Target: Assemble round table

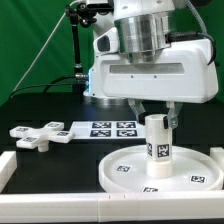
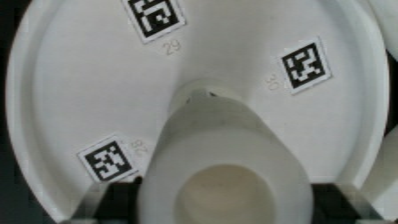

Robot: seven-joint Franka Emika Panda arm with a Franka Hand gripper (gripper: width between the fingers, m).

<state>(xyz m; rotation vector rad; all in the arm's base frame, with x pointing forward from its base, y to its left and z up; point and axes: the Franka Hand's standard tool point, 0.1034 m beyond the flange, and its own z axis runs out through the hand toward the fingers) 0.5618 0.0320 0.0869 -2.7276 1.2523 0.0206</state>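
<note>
The large rimmed round disc [image 1: 160, 170] lies flat on the black table, tags up; it fills the wrist view [image 2: 107, 90]. The short thick cylinder post [image 1: 157, 138] stands upright on the disc's middle, a tag on its side. In the wrist view the post [image 2: 222, 160] rises between my two black fingers [image 2: 111, 200]. My gripper [image 1: 157, 118] comes down over the post's top and is shut on it. The smaller cross-shaped piece [image 1: 35, 135] lies on the table at the exterior view's left, apart from the disc.
The marker board [image 1: 100, 130] lies flat between the cross-shaped piece and the disc. A white rail [image 1: 40, 205] runs along the table's front edge. A green backdrop and a stand [image 1: 78, 50] are behind.
</note>
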